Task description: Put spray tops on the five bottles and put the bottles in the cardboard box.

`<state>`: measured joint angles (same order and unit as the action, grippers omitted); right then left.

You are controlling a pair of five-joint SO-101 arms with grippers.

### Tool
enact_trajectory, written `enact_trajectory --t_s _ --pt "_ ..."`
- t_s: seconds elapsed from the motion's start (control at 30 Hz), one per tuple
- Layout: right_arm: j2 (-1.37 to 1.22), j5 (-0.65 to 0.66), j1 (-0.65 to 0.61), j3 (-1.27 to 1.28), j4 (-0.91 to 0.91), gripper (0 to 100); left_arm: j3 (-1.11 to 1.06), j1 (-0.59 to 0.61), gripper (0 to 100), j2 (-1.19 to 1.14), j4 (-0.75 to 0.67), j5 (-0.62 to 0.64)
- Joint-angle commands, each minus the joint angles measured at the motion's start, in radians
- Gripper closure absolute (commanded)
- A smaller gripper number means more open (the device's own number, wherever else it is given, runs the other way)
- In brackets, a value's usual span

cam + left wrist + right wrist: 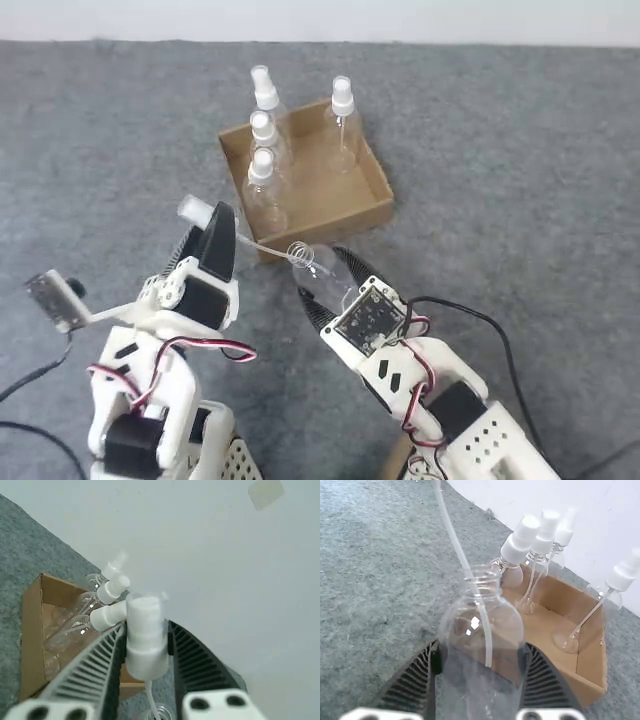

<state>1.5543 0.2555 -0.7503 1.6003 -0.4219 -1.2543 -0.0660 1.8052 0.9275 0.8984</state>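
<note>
Scanning your desk (520, 150) — where's the cardboard box (372, 208)?

— Just beyond both arms, with four capped bottles (268, 180) standing in it.

And the fifth bottle (480, 630)?

— Your right gripper (480, 655) is clamped around it near the box, neck open. Your left gripper (145, 626) pinches the spray top (146, 650) beside it; its tube (462, 565) runs into that neck.

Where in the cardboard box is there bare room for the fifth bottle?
Free: the near right part of the cardboard box, between the row of three capped bottles along the left wall and the lone capped bottle in the far right corner. Crowded: that left wall.
</note>
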Motion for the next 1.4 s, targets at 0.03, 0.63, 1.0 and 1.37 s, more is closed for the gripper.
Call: enact_trajectory --t_s 0.03,0.63,1.0,1.37 --pt "0.027 0.012 0.008 -0.009 0.025 92.9 -0.005 -0.009 99 0.017 0.000 -0.028" --pt "0.027 0.068 -0.036 0.012 0.022 92.9 -0.082 -0.187 99 0.017 -0.005 -0.101" --pt "0.027 0.063 -0.035 0.012 0.025 92.9 -0.113 -0.242 99 0.017 0.008 -0.198" --pt "0.027 0.064 -0.030 0.009 0.025 92.9 -0.136 -0.338 96 0.017 0.029 -0.239"
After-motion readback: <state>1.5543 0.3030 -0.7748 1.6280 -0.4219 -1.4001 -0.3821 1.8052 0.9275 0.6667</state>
